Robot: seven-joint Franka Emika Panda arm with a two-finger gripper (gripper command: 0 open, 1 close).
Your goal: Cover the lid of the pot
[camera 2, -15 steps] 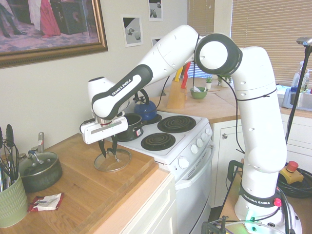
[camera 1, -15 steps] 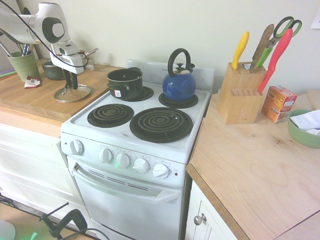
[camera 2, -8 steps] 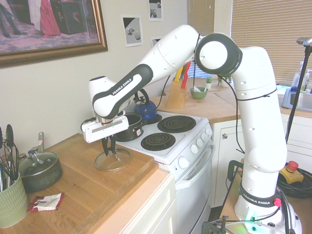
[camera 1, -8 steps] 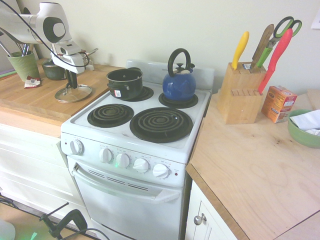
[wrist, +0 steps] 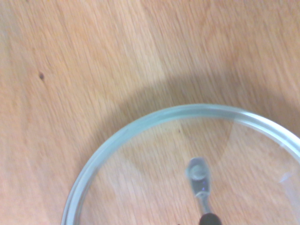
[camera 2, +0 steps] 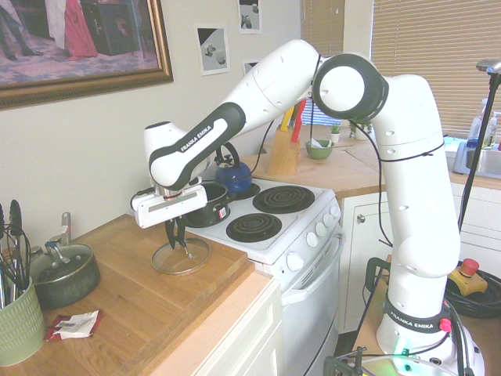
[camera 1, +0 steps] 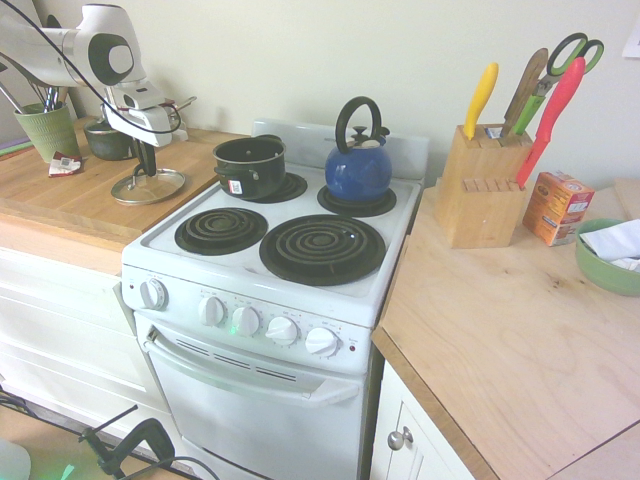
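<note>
Clear silver-rimmed lid [camera 1: 148, 186], black pot [camera 1: 250, 166], blue kettle [camera 1: 357, 172].

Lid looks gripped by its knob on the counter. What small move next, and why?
Probably lift it a bit. The gripper is shut on the knob of the lid, which still rests on the wooden counter, with its shadow showing in the wrist view. The pot sits on the stove's back burner, and its rim stands higher than the lid, so height comes before moving across.
</note>
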